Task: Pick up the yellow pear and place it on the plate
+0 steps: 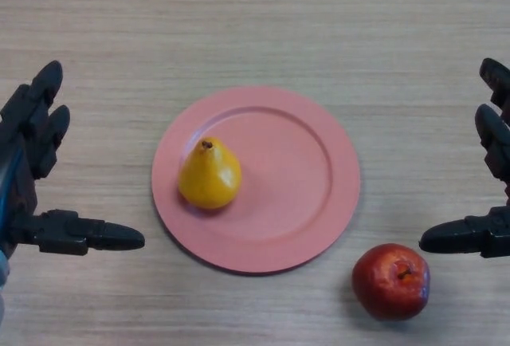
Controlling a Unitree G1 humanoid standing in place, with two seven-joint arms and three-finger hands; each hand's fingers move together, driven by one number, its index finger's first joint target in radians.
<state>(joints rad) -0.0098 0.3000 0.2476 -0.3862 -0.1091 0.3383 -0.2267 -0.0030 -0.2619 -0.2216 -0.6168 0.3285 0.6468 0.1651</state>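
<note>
A yellow pear [209, 175] lies on the left part of a pink plate [319, 171]. A red apple [391, 280] sits just beside the plate. The left hand [32, 171] and right hand [486, 202] flank it, fingers spread, holding nothing.

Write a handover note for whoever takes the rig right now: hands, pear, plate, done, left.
Left hand: open, holds nothing, at the view's left edge, apart from the plate.
Right hand: open, holds nothing, at the right edge.
Yellow pear: lies on the left part of the pink plate, stem pointing away from the robot.
Red apple: on the table, just off the plate's near right rim.
Done: pear is on the plate and released.
Left: nothing visible; perhaps only pulling the arms back.
</note>
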